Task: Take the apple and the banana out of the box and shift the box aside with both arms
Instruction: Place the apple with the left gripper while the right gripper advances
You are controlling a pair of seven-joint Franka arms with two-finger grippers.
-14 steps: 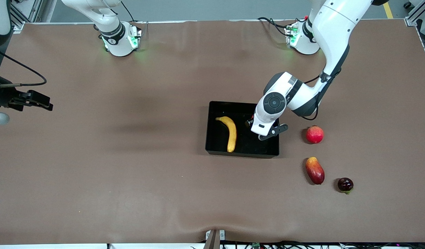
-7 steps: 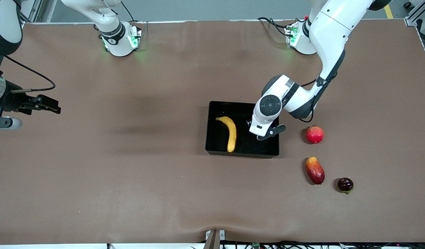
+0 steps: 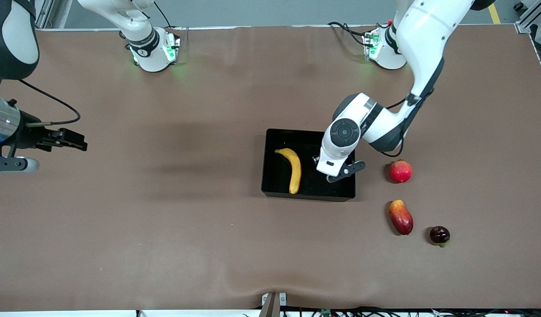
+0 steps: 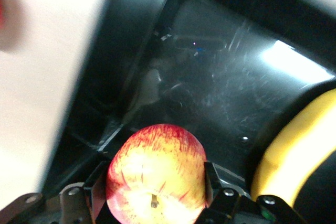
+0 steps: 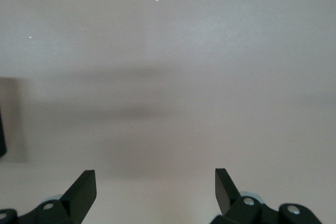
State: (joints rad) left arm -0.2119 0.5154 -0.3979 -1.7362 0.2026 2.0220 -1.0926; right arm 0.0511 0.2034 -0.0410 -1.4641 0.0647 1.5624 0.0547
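The black box (image 3: 308, 194) lies mid-table with the yellow banana (image 3: 292, 169) in it. My left gripper (image 3: 330, 169) is inside the box's end toward the left arm, beside the banana, hidden under its own wrist in the front view. In the left wrist view the gripper (image 4: 155, 179) is shut on the red-and-yellow apple (image 4: 156, 166), just above the box floor (image 4: 210, 77), with the banana (image 4: 294, 161) close by. My right gripper (image 3: 79, 144) is open and empty over bare table at the right arm's end; the right wrist view (image 5: 155, 182) shows only tabletop.
A plain red round fruit (image 3: 400, 171) lies beside the box toward the left arm's end. A red-orange mango (image 3: 401, 216) and a small dark fruit (image 3: 439, 234) lie nearer the front camera.
My right gripper has moved in from the table's end toward the middle. My left gripper has shifted slightly in the box, and has just closed on the apple.
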